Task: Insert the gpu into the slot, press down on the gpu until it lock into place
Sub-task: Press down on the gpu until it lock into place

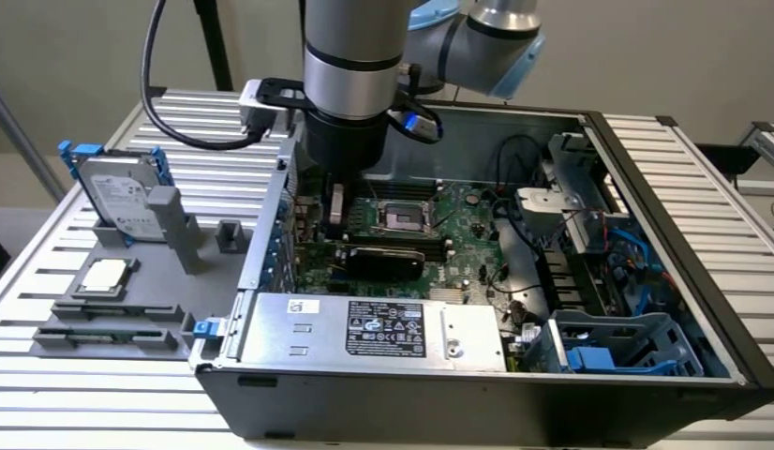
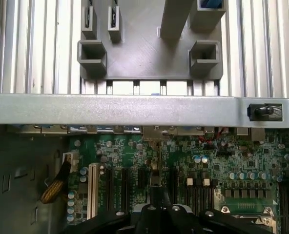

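Observation:
The gpu point(image 1: 380, 260) is a black-faced card. It stands on edge on the motherboard inside the open case, in front of the processor socket point(image 1: 404, 217). My gripper point(image 1: 334, 220) hangs from the arm just above the card's end nearest the case's rear wall, close to it or touching it. In the wrist view the gripper point(image 2: 156, 212) sits low over the expansion slots point(image 2: 125, 187), and a thin dark edge point(image 2: 154, 183) runs out from under it. The bright-blue slot is hidden, apparently under the card.
A large grey labelled power-supply box point(image 1: 375, 328) lies in front of the card. Cables point(image 1: 525, 202) and a blue drive cage point(image 1: 612, 352) fill the exterior view's right. The case's rear wall point(image 2: 134, 109) is close by. A grey fixture point(image 1: 112, 309) holds a hard drive point(image 1: 118, 202).

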### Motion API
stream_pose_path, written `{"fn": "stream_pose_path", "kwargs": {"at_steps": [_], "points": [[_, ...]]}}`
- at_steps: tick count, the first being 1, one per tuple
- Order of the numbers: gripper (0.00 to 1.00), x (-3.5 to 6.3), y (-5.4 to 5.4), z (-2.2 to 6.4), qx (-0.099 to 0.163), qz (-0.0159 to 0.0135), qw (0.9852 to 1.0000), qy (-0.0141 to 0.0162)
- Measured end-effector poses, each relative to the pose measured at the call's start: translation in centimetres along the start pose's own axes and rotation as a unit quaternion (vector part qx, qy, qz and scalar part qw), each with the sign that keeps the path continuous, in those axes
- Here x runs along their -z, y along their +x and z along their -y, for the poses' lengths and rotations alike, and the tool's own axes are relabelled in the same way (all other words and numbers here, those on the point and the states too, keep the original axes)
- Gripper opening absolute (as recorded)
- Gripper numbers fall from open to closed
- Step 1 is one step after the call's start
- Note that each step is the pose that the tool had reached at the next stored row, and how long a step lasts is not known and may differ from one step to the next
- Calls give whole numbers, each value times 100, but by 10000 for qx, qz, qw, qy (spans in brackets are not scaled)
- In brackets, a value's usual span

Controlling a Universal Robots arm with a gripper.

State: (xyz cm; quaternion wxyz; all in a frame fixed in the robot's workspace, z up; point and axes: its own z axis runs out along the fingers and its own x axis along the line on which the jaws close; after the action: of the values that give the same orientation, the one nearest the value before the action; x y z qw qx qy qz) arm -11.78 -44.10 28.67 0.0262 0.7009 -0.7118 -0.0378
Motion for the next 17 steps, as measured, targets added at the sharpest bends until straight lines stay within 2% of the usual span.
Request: {"fn": "stream_pose_path", "kwargs": {"at_steps": [8, 17], "points": [[11, 19, 0, -55, 8, -4, 9998, -207], [11, 34, 1, -106, 12, -9, 9991, -418]]}}
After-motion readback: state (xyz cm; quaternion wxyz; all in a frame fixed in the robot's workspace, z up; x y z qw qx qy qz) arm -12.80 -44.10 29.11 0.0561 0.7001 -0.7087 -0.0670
